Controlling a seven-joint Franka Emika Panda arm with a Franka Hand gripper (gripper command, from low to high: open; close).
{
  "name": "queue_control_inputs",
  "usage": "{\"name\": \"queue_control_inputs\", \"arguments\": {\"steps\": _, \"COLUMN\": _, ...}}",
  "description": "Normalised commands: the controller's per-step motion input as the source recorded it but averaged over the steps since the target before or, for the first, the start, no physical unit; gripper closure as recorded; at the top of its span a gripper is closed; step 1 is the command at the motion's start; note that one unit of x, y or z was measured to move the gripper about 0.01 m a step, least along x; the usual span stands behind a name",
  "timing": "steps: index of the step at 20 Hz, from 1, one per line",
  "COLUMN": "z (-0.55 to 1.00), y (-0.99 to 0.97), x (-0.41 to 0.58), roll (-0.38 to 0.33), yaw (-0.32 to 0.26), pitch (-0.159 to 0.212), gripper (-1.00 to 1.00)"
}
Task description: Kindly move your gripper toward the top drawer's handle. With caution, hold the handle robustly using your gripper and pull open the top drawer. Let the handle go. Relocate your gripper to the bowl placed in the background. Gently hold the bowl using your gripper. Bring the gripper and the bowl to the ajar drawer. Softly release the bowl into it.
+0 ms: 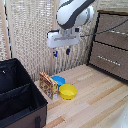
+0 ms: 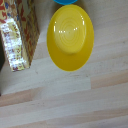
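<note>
High in the upper middle of the exterior view, the gripper [image 1: 62, 51] hangs in the air with its two short dark fingers pointing down, a gap between them and nothing held. It sits well above the tabletop [image 1: 95, 100], roughly over the bowls, and the wrist view looks straight down on the yellow bowl [image 2: 70, 36], so I'd judge the arm is poised overhead and clear of everything.

Below it, near the middle of the exterior view, the bowl [image 1: 58, 80] is small, round and bright blue, resting upright on the pale wood. It sits just behind the larger yellow bowl [image 1: 68, 91] and beside a patterned box [image 1: 48, 84] standing on edge. In the wrist view only a sliver of its blue rim [image 2: 66, 1] shows at the frame's upper edge.

Off at the upper right of the exterior view stands the dresser, its top drawer [image 1: 113, 23] dark brown and, as far as I can tell, closed, with the handle [image 1: 112, 29] a slim silver bar across the front. A black case [image 1: 17, 95] fills the lower left. The drawer step looks not yet done.
</note>
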Motion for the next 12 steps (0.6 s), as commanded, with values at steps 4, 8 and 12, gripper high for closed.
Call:
{"name": "queue_control_inputs", "arguments": {"steps": 4, "z": 0.14, "y": 0.03, "x": 0.019, "roll": -0.346, "yaw": 0.129, "pitch": 0.003, "gripper": -1.0}}
{"name": "queue_control_inputs", "arguments": {"steps": 8, "z": 0.12, "y": 0.0, "x": 0.014, "roll": -0.364, "yaw": 0.13, "pitch": 0.001, "gripper": -1.0}}
{"name": "queue_control_inputs", "arguments": {"steps": 12, "z": 0.12, "y": 0.0, "x": 0.003, "roll": -0.365, "yaw": 0.131, "pitch": 0.003, "gripper": -1.0}}
